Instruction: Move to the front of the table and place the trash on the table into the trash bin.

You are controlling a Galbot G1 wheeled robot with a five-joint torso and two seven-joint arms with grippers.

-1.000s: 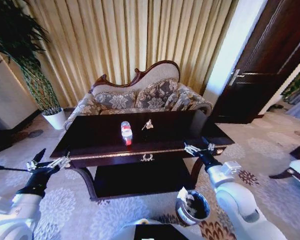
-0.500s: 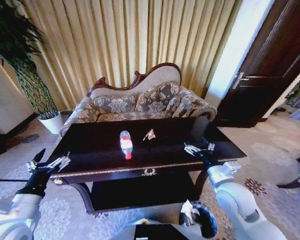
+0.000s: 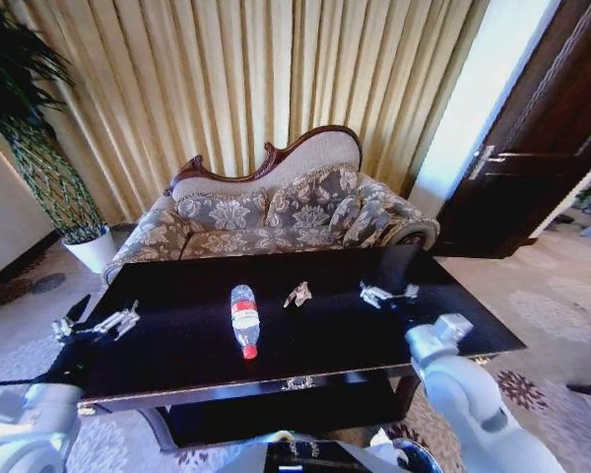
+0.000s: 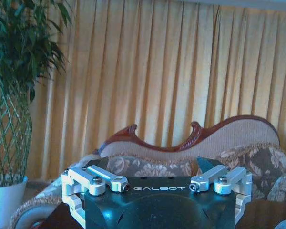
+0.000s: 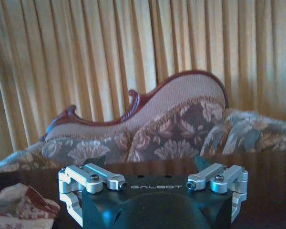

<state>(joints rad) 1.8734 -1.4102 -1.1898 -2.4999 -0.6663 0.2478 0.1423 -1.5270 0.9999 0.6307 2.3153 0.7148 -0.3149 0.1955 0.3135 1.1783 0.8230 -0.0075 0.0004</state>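
Head view: right hand [image 3: 390, 294] released, empty, hovering over the dark worktop [image 3: 177, 340]; left hand [image 3: 97, 325] released at its left edge. Approach looks finished; next, grasp the plastic bottle [image 3: 243, 320] or crumpled wrapper [image 3: 297, 294] lying mid-worktop.

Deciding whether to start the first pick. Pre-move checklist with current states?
1. Robot at front of table: ok, top close below the head camera.
2. Plastic bottle visible, lying mid-table: ok.
3. Crumpled wrapper visible beside it: ok.
4. Left gripper open, empty, at the table's left end: ok.
5. Right gripper open, empty, over the right side: ok.
6. Trash bin position: cannot tell, just a sliver at the head view's bottom edge.
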